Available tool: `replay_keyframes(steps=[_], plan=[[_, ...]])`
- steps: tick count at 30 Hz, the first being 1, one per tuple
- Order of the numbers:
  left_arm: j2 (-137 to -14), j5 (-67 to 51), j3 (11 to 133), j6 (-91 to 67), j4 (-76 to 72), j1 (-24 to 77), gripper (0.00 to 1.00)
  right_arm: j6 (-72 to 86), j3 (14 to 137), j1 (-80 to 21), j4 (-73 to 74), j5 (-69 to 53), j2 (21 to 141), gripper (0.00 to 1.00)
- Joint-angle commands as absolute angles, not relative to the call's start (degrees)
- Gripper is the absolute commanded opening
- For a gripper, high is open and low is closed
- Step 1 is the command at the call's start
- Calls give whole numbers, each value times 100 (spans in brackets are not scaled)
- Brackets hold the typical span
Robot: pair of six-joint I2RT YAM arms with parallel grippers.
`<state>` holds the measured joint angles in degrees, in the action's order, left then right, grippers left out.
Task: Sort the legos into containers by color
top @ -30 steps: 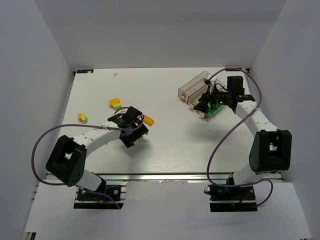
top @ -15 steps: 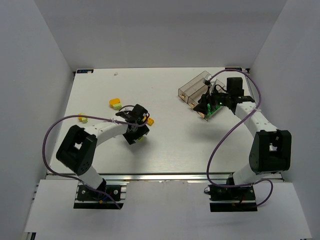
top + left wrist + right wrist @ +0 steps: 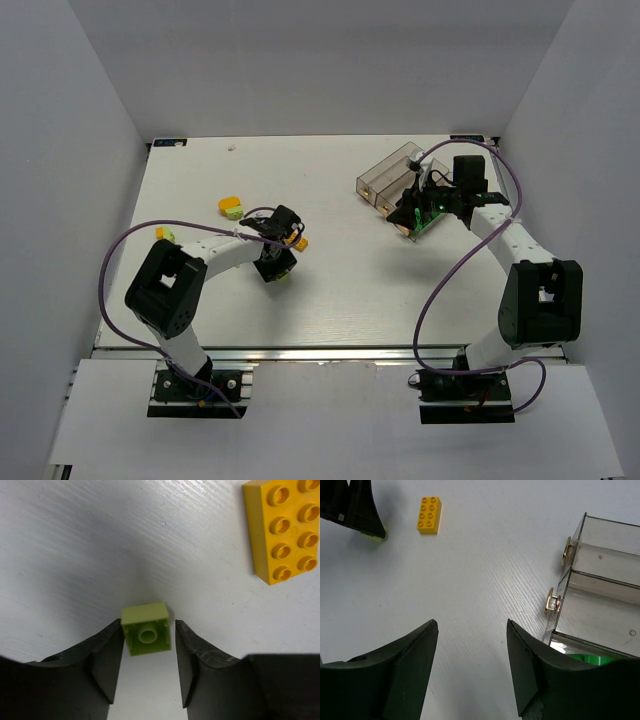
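A pale lime lego (image 3: 146, 629) lies upside down on the white table, its hollow underside facing the left wrist camera. My left gripper (image 3: 148, 625) straddles it. The left finger touches the brick's edge and a thin gap shows at the right finger (image 3: 186, 655). An orange-yellow lego (image 3: 282, 530) lies just beyond. From above, the left gripper (image 3: 278, 256) sits mid-left. My right gripper (image 3: 472, 630) hangs open and empty beside the containers (image 3: 600, 580). Bright green legos (image 3: 590, 658) show in the nearest bin.
Two more orange-and-lime brick pairs lie at the left, one (image 3: 231, 208) further back, the other (image 3: 165, 235) near the left arm's cable. The containers (image 3: 385, 180) stand at the back right, partly under the right arm. Grey walls enclose the table.
The left arm swung right and slightly back onto the lime lego, and its jaws narrowed from wide open to just around the brick. The right arm stayed still.
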<state>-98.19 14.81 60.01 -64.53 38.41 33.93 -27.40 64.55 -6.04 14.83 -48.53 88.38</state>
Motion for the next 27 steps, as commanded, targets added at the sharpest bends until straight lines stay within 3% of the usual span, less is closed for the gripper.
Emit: replay_keyframes(steps=[1, 8, 10, 14, 19, 22, 23, 27], plan=[[-9765, 1661, 6161, -6425, 3850, 3410, 54, -2716, 6407, -624, 1380, -4904, 8657, 62], [-9747, 1591, 6108, -6363, 3797, 3410, 39, -2681, 6434, -624, 1380, -4904, 8649, 62], [-9738, 1512, 6126, -6293, 3744, 3410, 29, -2672, 6451, -624, 1371, -4904, 8640, 62], [-9616, 1126, 6240, -5986, 3446, 3445, 19, -2576, 6548, -607, 1336, -4869, 8605, 59], [-9475, 695, 6626, -5494, 3033, 3629, 14, -2198, 6785, -484, 1152, -4948, 8578, 38], [-9422, 186, 6671, -5265, 2462, 3682, 13, -2040, 6899, -422, 1055, -4957, 8561, 15], [-9431, 89, 6706, -5178, 2165, 3700, 13, -1935, 6934, -413, 1037, -4948, 8561, 3], [-9623, -596, 6995, -4922, 1565, 3770, 14, -1635, 7005, -352, 915, -4887, 8534, 0]])
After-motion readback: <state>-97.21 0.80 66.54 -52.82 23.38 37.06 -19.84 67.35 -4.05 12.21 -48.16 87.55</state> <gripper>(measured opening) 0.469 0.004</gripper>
